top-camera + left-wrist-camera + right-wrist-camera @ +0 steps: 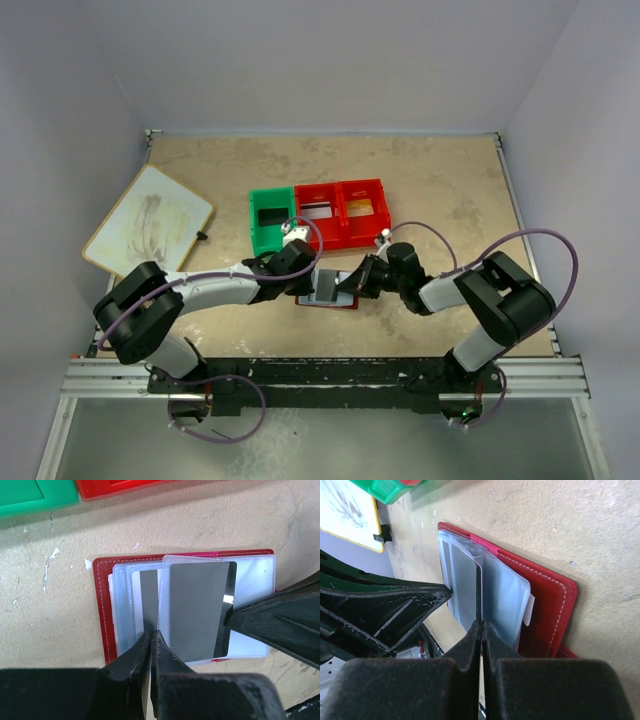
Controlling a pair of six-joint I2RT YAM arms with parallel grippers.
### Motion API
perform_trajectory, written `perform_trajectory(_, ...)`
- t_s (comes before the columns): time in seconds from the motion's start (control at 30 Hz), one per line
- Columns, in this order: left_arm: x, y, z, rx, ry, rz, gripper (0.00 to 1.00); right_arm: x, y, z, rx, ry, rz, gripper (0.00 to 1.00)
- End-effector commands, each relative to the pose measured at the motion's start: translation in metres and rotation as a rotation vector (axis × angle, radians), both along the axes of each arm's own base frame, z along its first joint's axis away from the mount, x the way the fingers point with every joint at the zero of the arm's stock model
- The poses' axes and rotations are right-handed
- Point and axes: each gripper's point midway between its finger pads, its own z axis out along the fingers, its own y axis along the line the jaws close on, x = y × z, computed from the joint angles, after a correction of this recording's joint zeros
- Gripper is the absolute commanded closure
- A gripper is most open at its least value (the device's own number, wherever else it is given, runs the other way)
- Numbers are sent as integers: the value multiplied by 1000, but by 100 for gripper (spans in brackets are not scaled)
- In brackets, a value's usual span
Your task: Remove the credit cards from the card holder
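We see the table (450, 190) with the white board (150, 220) off at its left and the green-and-red bin tray (335, 240) at the middle. We take the tray for the place where cards go. Dark, pale and gold shapes lie in its compartments, though from above we cannot tell that they are cards.

Both arms reach inward and meet over the card holder (102, 610). It lies open on the table just in front of the tray, red cover down, so that its plastic sleeves (125, 605) face up. The front sleeve (252, 580) carries the silver-grey card (195, 610), and a darker card (148, 595) shows as a strip behind it.

The left gripper (151, 642) is closed tight on the edge of the plastic sleeves nearest its own wrist. We judge that this pins the holder while the other arm pulls. The right gripper (481, 627) is likewise closed, nipping the front sleeve, which stands up off the stack, from the opposite side. Whether it has the card itself or only plastic we cannot tell.
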Motion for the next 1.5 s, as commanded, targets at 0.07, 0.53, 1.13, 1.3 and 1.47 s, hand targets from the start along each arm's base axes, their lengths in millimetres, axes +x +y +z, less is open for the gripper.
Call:
perform_trajectory(0.07, -10, 19, -19, 103, 46, -6, 100, 4, -6, 6, -2, -20, -19, 100)
perform_trajectory(0.53, 7, -22, 46, -79, -66, -99, 73, 11, 2, 6, 9, -34, 17, 100)
perform_trajectory(1.13, -9, -3, -18, 25, 31, -96, 78, 8, 0, 8, -2, -32, 18, 100)
perform_trajectory(1.3, -14, 4, -26, 38, 46, -87, 79, 9, 1, 9, -1, -37, 20, 100)
perform_trajectory(1.47, -13, -1, -23, 17, 43, -84, 80, 10, 4, 11, 25, -42, 24, 94)
